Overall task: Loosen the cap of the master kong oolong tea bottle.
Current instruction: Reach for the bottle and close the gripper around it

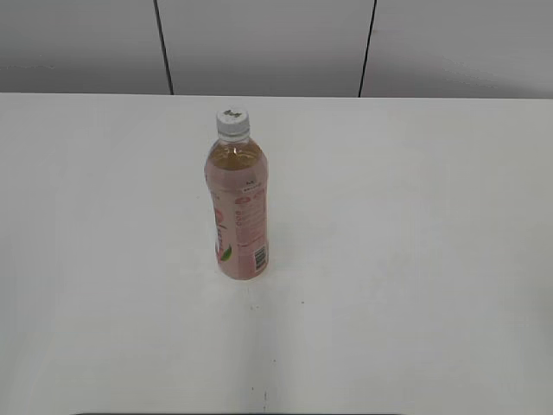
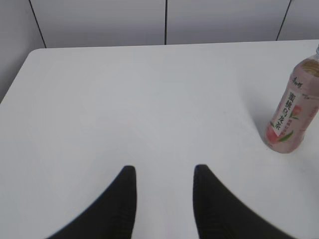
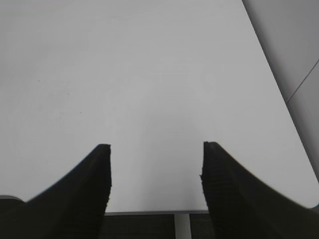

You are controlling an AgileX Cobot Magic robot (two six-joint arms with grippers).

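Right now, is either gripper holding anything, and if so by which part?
Nothing is held. The left gripper and right gripper are both open over bare table; the bottle stands untouched, cap on.

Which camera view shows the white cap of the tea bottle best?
The exterior view: the cap sits whole on the upright bottle, dark mark visible. The left wrist view shows only the bottle's body at the frame's right edge, its top cropped. The right wrist view shows no bottle.
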